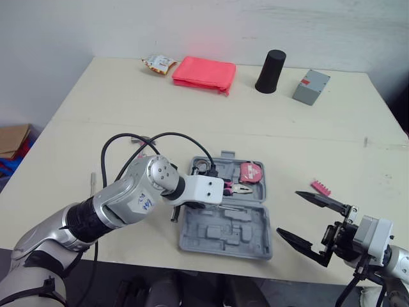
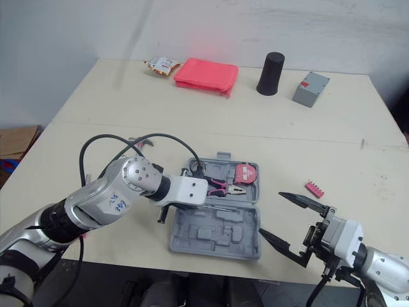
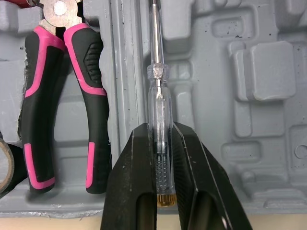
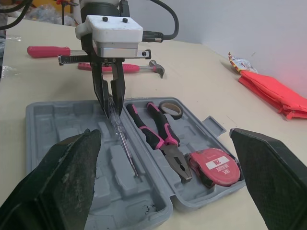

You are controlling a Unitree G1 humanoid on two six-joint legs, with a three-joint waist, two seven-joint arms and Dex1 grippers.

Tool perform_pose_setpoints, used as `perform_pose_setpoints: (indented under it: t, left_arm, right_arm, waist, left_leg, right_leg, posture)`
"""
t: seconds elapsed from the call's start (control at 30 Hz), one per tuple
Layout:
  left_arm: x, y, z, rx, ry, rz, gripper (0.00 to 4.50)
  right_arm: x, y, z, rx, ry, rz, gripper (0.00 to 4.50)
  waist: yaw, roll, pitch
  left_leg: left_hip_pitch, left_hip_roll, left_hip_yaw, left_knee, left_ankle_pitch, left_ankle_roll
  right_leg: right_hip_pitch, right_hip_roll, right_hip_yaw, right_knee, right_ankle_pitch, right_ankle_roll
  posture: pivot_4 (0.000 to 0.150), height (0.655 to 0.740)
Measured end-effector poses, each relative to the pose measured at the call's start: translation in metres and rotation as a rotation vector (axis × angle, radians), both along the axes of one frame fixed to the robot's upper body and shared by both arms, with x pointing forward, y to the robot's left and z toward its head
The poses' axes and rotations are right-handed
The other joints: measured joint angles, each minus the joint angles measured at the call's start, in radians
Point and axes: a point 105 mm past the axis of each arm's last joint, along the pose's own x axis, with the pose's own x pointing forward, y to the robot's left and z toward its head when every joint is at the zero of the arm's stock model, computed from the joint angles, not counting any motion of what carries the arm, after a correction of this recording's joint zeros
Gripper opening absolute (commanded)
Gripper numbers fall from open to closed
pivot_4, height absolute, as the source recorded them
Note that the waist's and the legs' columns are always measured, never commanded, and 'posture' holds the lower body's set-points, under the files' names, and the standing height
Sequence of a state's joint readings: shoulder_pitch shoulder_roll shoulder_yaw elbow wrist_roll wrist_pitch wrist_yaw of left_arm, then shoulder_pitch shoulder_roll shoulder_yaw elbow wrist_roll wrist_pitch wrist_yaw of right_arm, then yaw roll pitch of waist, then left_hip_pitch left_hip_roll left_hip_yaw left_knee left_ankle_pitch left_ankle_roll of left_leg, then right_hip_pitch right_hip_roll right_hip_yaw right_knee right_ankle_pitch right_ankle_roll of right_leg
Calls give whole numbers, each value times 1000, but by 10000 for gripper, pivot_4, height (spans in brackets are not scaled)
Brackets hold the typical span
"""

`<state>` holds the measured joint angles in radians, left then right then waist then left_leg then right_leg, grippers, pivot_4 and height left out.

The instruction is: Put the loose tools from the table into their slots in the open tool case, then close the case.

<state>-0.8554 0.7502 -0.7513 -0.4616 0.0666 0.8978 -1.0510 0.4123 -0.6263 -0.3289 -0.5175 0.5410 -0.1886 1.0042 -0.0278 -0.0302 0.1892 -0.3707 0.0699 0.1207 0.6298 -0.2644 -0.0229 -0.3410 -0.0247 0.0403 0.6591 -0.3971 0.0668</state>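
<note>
The grey tool case (image 1: pixel 220 240) lies open near the table's front edge. My left gripper (image 3: pixel 162 132) is shut on a clear-handled screwdriver (image 3: pixel 157 91), holding it low over the case beside the hinge line, with the shaft pointing away from the fingers. Pink-and-black pliers (image 3: pixel 62 96), a red tape measure (image 1: pixel 250 172) and a black tape roll (image 4: pixel 171 109) lie in the far half. A pink bit strip (image 1: pixel 321 188) lies on the table right of the case. A hammer (image 4: pixel 129 67) and a pink-handled tool (image 4: pixel 48 51) lie left of it. My right gripper (image 1: pixel 287 212) hovers open, right of the case.
At the table's far side lie a snack packet (image 1: pixel 158 63), a red pouch (image 1: pixel 204 73), a black cup (image 1: pixel 271 71) and a grey box (image 1: pixel 311 86). The case's near edge sits close to the table's front edge (image 1: pixel 153 259).
</note>
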Motion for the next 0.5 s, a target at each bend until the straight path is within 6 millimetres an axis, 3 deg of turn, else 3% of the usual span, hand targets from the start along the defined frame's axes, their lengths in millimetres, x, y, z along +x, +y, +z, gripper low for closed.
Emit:
perform_pose_setpoints:
  t: [0.13, 0.33, 0.5]
  left_arm:
    - [2, -1, 0, -1, -19, -11, 581]
    - [5, -5, -3, -20, -29, -17, 27007]
    - [-2, -13, 7, -92, -37, -67, 27007]
  right_arm:
    - [0, 3, 2, 1, 3, 0, 45000]
    - [0, 4, 4, 3, 8, -4, 45000]
    - [0, 7, 6, 9, 11, 4, 45000]
  waist:
    - [0, 0, 0]
    - [0, 0, 0]
    - [0, 0, 0]
  left_leg:
    - [0, 0, 0, 0, 0, 0]
    - [-1, -1, 0, 0, 0, 0]
    - [-1, 0, 0, 0, 0, 0]
  right_leg:
    - [0, 0, 0, 0, 0, 0]
    - [0, 0, 0, 0, 0, 0]
    - [-1, 0, 0, 0, 0, 0]
  posture:
    - [1500, 7400]
    - [1500, 7400]
    - [1500, 7400]
